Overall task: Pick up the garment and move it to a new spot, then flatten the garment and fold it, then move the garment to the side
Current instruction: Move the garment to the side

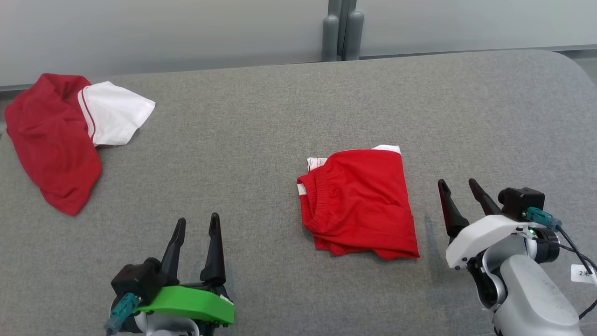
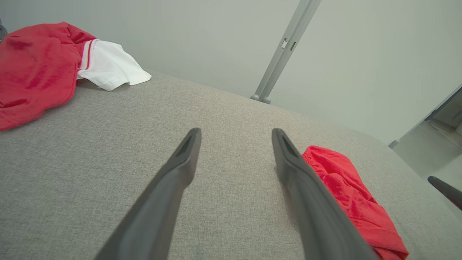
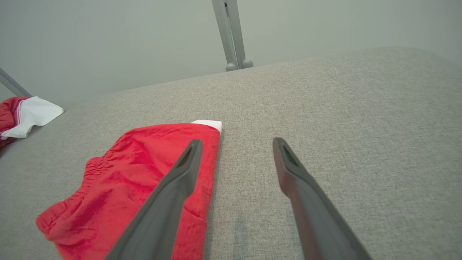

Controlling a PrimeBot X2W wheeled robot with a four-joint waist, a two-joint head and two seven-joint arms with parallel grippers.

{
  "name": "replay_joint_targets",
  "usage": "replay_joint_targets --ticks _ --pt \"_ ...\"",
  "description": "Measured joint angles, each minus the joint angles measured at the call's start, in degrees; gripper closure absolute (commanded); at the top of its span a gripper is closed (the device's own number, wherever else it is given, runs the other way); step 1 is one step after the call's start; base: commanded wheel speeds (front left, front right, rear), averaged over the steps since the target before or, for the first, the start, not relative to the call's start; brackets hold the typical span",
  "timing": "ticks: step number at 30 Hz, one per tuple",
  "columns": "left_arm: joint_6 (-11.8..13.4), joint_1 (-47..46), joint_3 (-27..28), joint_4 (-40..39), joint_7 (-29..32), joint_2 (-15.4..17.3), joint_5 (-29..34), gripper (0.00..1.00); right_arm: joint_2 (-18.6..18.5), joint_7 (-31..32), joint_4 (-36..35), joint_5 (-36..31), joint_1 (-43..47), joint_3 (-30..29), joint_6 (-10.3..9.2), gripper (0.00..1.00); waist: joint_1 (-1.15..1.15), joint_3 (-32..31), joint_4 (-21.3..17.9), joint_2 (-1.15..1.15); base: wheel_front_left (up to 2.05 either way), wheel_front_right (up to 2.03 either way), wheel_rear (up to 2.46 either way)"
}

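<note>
i see the folded red shorts (image 1: 358,203) flat on the grey surface (image 1: 261,116), just toward 4 o'clock from the middle of the head view. my right gripper (image 1: 457,182) sits off their 3 o'clock edge, fingers apart and empty. my left gripper (image 1: 198,220), at 7 o'clock, is spread wide too; a crumpled red-and-white top (image 1: 56,135) lies well apart at 10 o'clock and two grey posts (image 1: 342,30) stand beyond the far edge at 12.

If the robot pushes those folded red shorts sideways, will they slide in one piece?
Probably not cleanly: the folded red shorts look soft and creased, so an edge push would likely bunch the layers. They seem thin and light. The grey woven surface looks grippy, so they may drag rather than glide.
</note>
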Motion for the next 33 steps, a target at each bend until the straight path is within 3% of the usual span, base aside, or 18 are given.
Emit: replay_joint_targets --ticks 9,20,27,33 --pt "0.3 0.2 -0.3 -0.3 0.1 0.2 -0.1 0.0 -3.2 12.1 -3.5 3.2 -0.1 2.5 0.0 0.0 0.0 0.3 1.3 0.0 0.0 0.0 0.0" --pt "0.2 -1.0 -0.9 -0.5 0.3 0.5 0.0 0.0 -8.3 25.3 -2.6 12.2 -4.2 6.3 0.0 0.0 0.0 2.7 5.0 0.0 0.0 0.0 0.0" --pt "0.1 -1.7 -1.5 -0.4 0.4 0.6 0.0 0.0 -9.4 30.5 0.4 17.8 -6.8 7.6 0.0 0.0 0.0 4.6 7.8 0.0 0.0 0.0 0.0" --pt "0.0 -2.1 -1.7 -0.4 0.4 0.6 0.1 0.0 -9.8 31.1 3.9 19.3 -8.8 8.5 0.0 0.0 0.0 5.7 9.5 0.0 0.0 0.0 0.0"
